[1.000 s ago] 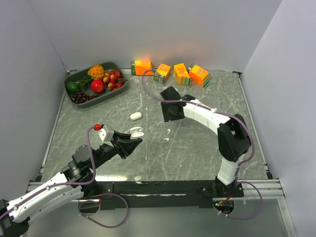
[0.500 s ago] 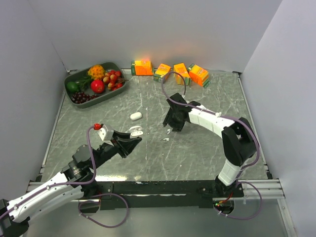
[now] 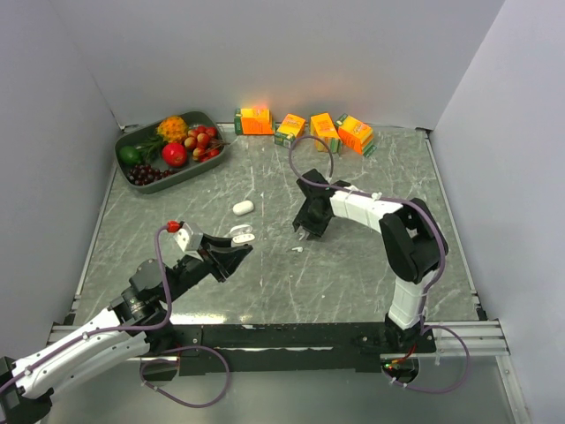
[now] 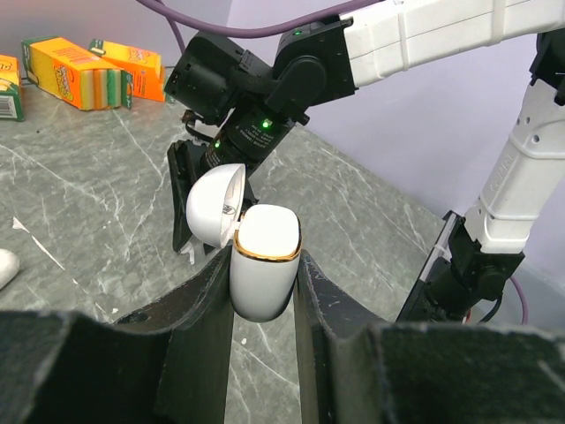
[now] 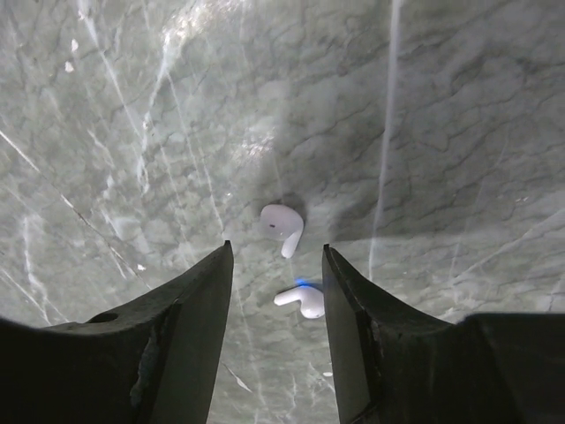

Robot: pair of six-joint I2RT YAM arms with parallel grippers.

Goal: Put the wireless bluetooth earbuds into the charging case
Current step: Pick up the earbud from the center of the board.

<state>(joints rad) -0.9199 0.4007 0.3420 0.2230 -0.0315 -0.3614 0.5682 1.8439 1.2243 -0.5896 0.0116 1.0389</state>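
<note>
Earbuds (image 5: 284, 225) both visible from right wrist, right claw (image 5: 275, 254) apart above them, left claw (image 4: 263, 269) clamped on charging case (image 4: 263, 287)

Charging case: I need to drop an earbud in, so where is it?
The charging case sits clamped in the left hand, lid open, centre of the left wrist view, over the table's near-left part.

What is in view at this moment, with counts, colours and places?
charging case: 1, white, lid open, clamped in the left gripper
earbuds: 2, white, on the table between the right gripper's fingers
white oval object: 1, white, table, left of centre
juice cartons: 4, orange, far edge
fruit tray: 1, dark, far left corner
table: 1, grey marbled
left gripper: black, shut on the case
right gripper: black, open
</note>
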